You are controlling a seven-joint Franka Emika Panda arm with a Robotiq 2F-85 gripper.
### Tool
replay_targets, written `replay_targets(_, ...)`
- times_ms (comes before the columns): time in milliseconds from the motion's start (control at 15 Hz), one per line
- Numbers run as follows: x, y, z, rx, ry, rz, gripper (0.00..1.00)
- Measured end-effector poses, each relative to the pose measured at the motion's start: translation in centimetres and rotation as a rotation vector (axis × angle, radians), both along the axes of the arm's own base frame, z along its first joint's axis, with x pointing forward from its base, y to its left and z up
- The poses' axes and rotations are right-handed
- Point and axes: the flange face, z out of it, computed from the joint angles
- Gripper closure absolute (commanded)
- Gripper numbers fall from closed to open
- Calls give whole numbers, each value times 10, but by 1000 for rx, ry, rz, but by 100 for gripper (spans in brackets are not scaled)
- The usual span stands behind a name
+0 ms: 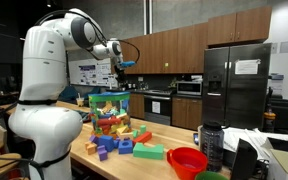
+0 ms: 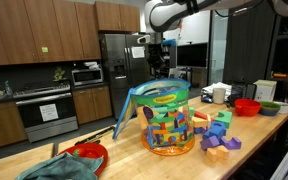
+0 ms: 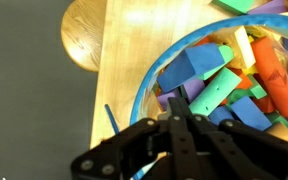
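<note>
A clear plastic tub with a blue rim (image 1: 109, 112) (image 2: 167, 120) stands on the wooden counter, filled with coloured foam blocks. My gripper (image 1: 125, 62) (image 2: 156, 62) hangs well above the tub. In the wrist view the gripper (image 3: 179, 105) looks straight down over the tub's rim (image 3: 149, 80), above blue, teal, purple and orange blocks (image 3: 219, 85). Its two black fingers are pressed together, and nothing shows between them. An open blue-edged lid (image 3: 111, 118) hangs outside the tub.
Loose foam blocks (image 1: 114, 143) (image 2: 219, 130) lie on the counter beside the tub. A red bowl (image 1: 187, 160) and a green block (image 1: 149, 152) sit nearby. A round wooden stool top (image 3: 84, 35) lies below the counter edge. Kitchen cabinets and a fridge (image 1: 234, 85) stand behind.
</note>
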Motion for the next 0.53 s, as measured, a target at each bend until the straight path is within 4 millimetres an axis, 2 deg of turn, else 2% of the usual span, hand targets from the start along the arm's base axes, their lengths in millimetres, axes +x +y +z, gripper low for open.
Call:
replay_targets(67, 1, -1, 2, -1, 0, -2, 100)
replay_targets(133, 2, -1, 3, -2, 5, -4, 75)
replay_targets(267, 0, -2, 1, -9, 25, -11, 69)
replay_targets(333, -1, -2, -2, -11, 41, -15, 87)
replay_targets(533, -3, -1, -8, -17, 78, -21, 70)
